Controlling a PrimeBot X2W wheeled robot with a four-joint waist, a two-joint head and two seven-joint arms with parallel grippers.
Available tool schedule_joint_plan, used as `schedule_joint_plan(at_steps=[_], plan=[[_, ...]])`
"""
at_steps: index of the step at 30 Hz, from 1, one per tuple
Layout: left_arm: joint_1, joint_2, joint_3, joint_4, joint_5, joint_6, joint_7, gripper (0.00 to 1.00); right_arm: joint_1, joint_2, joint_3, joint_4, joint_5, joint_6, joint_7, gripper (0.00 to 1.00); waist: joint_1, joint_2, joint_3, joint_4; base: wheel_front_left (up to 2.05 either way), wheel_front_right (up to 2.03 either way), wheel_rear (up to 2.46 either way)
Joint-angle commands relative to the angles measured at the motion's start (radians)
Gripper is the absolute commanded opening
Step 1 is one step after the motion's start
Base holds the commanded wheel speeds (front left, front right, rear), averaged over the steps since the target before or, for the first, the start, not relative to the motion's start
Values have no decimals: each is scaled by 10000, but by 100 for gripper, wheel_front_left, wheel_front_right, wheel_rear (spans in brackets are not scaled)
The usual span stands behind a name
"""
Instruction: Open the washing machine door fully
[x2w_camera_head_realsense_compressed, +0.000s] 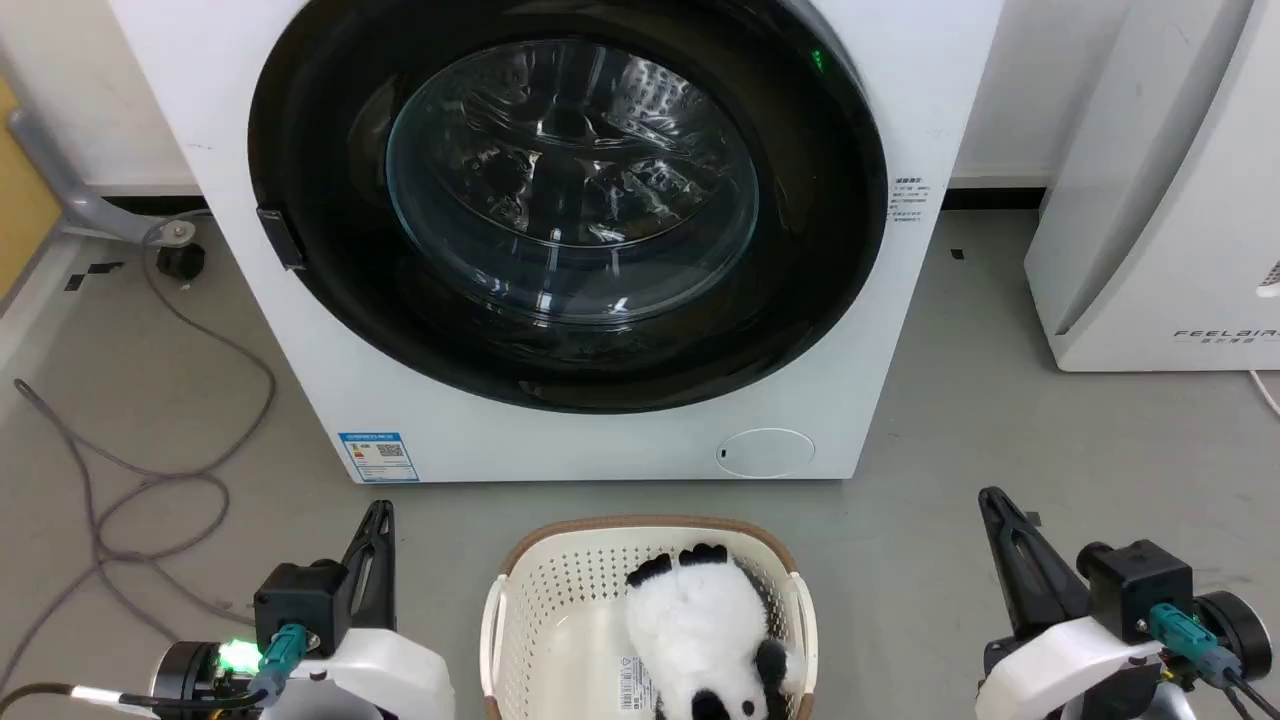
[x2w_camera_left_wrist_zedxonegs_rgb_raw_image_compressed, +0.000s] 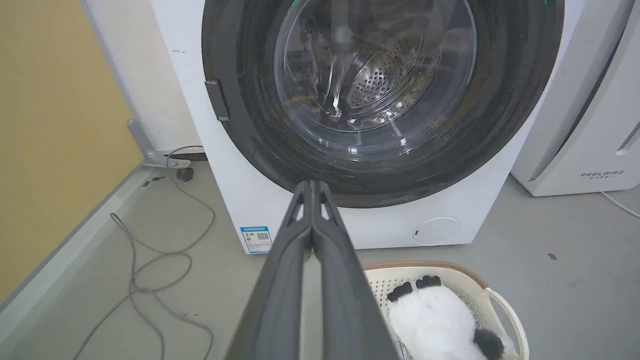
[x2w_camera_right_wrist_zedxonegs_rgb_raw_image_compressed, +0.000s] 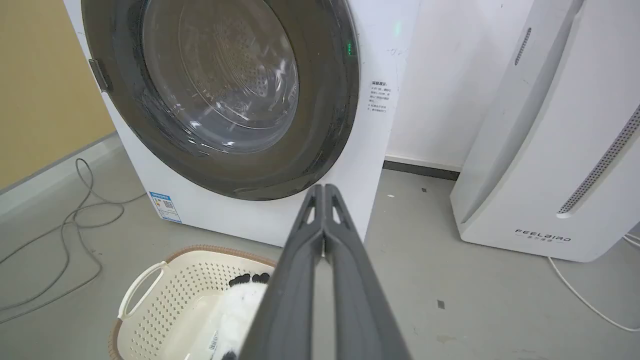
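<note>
left gripper (x2w_camera_head_realsense_compressed: 381, 512): two long, dark, matte fingers pressed together into one slim wedge, holding nothing; near left.
right gripper (x2w_camera_head_realsense_compressed: 990, 500): the same dark tapered fingers, tips together, empty; near right.
laundry basket (x2w_camera_head_realsense_compressed: 640, 524): cream perforated plastic, brown rim, loop handles; on the floor between the grippers, near the machine's front.
plush panda (x2w_camera_head_realsense_compressed: 700, 620): fluffy white-and-black toy lying in the basket.
washing machine (x2w_camera_head_realsense_compressed: 600, 445): white, smooth, boxy front-loader beyond the basket; small blue label (x2w_camera_head_realsense_compressed: 378, 457) low left, round cap (x2w_camera_head_realsense_compressed: 765, 452) low right.
washing machine door (x2w_camera_head_realsense_compressed: 568, 200): large round glossy black ring around a bulging clear glass bowl, nearly as wide as the machine; closed, flush against the front. A perforated steel drum shows through the glass. Small dark handle tab (x2w_camera_head_realsense_compressed: 280, 238) on its left edge.
grey cable (x2w_camera_head_realsense_compressed: 150, 480): thin, looping over the smooth grey floor, left of the machine.
white appliance (x2w_camera_head_realsense_compressed: 1150, 200): smooth, curved casing lettered FEELBIRD, right of the machine.
</note>
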Motion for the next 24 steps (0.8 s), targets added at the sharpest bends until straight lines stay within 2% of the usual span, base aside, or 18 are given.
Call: schedule_joint_plan(at_steps=[1,3,4,14,15,24], plan=[[-156,3,1,-45,28,1,1,0,-2,13,-24,-41,-76,8,5,0,0,0,0,0,0,0,0],[-156,3,1,-45,28,1,1,0,-2,13,-24,-41,-76,8,5,0,0,0,0,0,0,0,0],[0,0,-3,0,-1,-1,-2,100,1,0,0,0,2,0,-1,100,0,0,0,0,0,0,0],[-9,4,-45,97,-104,-75,-172,100,30,1,26,139,131,1,-164,100,0,0,-1,-18,0,0,0],[-13,4,-50,100,-118,-85,-193,100,32,1,30,157,151,1,-187,0,0,0,-2,-19,0,0,0],[-42,3,-70,125,-224,-175,-381,100,42,2,47,325,365,1,-379,0,0,0,-1,-33,0,0,0]])
